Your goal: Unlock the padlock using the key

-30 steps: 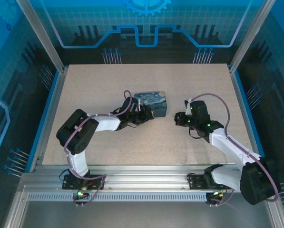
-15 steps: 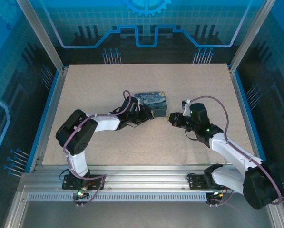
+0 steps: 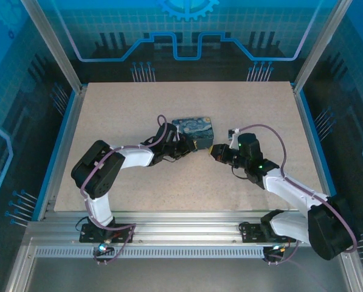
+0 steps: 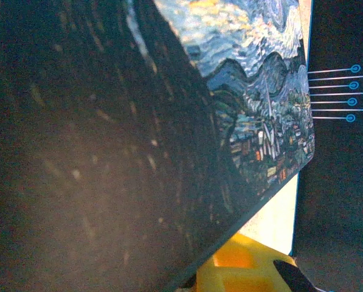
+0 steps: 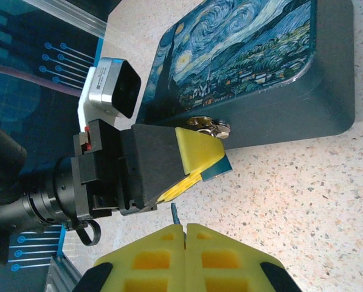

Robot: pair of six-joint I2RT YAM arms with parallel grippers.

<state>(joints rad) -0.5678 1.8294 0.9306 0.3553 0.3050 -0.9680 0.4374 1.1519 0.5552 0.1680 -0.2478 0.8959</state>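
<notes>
Now the risk sits in alignment. The right pincer (image 5: 185,228) has its 2 yellow fingers pressed together on the key (image 5: 174,214), a thin dark blade poking out of the seam between them. That blade offers little to hold: if it meets the lock body off the keyhole, I judge it could pivot or slide back in the grip. A push that lands off-centre could also twist the padlock (image 5: 209,126) out of the left pincer (image 5: 222,163), or shove it along the tin (image 5: 278,115) beside it. The keyhole is not visible, so whether the blade's angle suits it cannot be told.

The left pincer's pads close to a wedge at the tin's near side wall. As far as the right wrist view shows, they are clamped on the padlock. A small shiny metal piece of it peeks above the upper pad, touching or just off the tin wall. From the right pincer, the padlock lies ahead and slightly to the right of the key tip, near but apart, with the left pincer's pad partly between them. In the overhead view the 2 pincers face each other just in front of the tin, around the middle of the table (image 3: 120,109).
</notes>
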